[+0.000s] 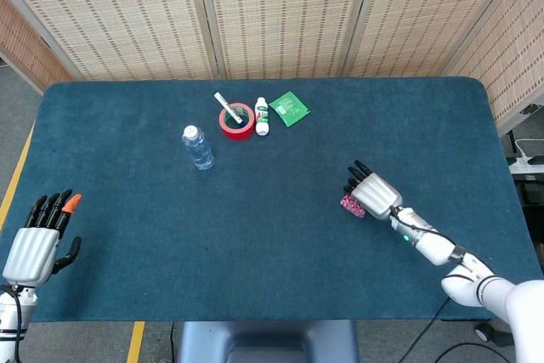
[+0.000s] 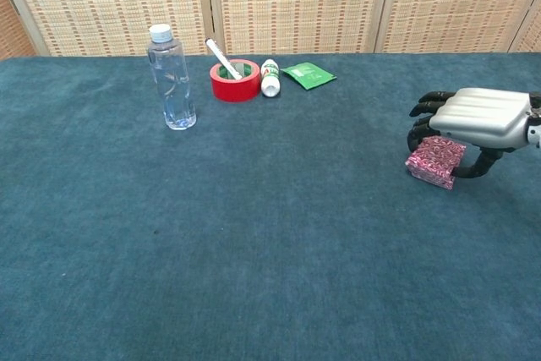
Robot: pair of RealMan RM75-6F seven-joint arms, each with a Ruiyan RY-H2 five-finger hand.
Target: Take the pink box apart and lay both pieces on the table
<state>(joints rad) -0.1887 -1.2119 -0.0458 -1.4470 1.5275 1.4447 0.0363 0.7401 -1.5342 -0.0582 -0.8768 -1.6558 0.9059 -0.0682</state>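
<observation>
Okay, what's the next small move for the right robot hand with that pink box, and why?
Probably lift the lid off the pink box: the right robot hand already grips it, fingers and thumb on opposite sides. The left robot hand waits far off, open, and need not come over.

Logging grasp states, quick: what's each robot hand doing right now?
Left robot hand: open, holding nothing.
Right robot hand: fingers wrapped around the pink box, holding it.
</observation>
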